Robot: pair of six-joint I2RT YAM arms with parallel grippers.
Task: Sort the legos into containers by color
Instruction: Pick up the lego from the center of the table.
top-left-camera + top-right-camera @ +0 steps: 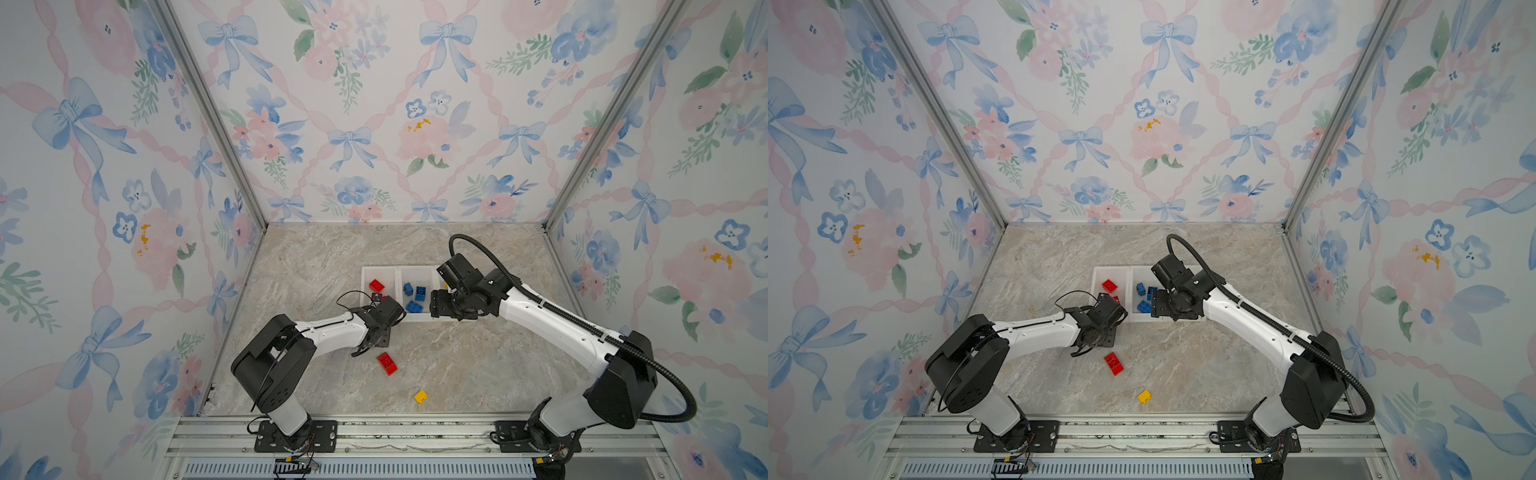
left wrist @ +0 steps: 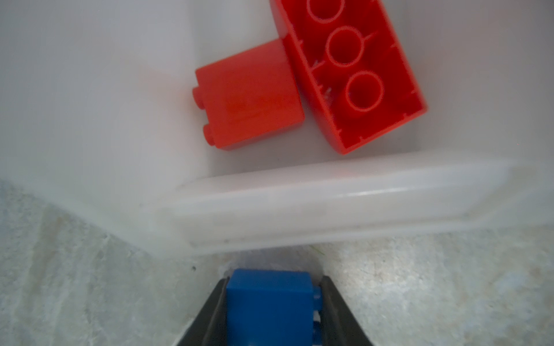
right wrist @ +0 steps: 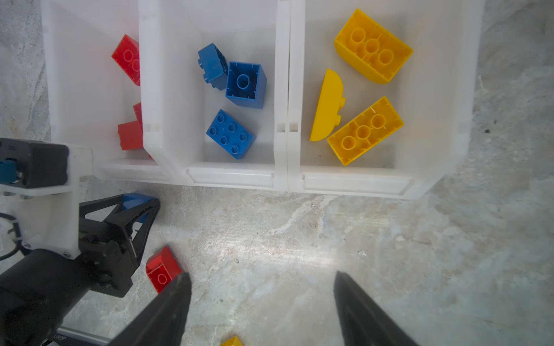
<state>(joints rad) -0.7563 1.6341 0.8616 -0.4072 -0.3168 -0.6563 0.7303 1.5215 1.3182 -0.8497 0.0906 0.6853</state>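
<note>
- Your left gripper (image 2: 275, 281) is clamped on a blue lego (image 2: 266, 308), just outside the containers (image 2: 329, 203)
- Your right gripper (image 3: 262, 278) has its jaws apart, near the containers
- A red lego (image 1: 387, 363) and a yellow lego (image 1: 420, 397) lie loose, farther from the containers

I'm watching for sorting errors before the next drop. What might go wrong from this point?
1. The left gripper holds a blue brick right in front of the red bin. If it is released slightly ahead, it may land with the red bricks, not in the middle bin.
2. The right gripper hangs open close by, in front of the bins. A sideways move toward the middle bin may bump the arms.
</note>
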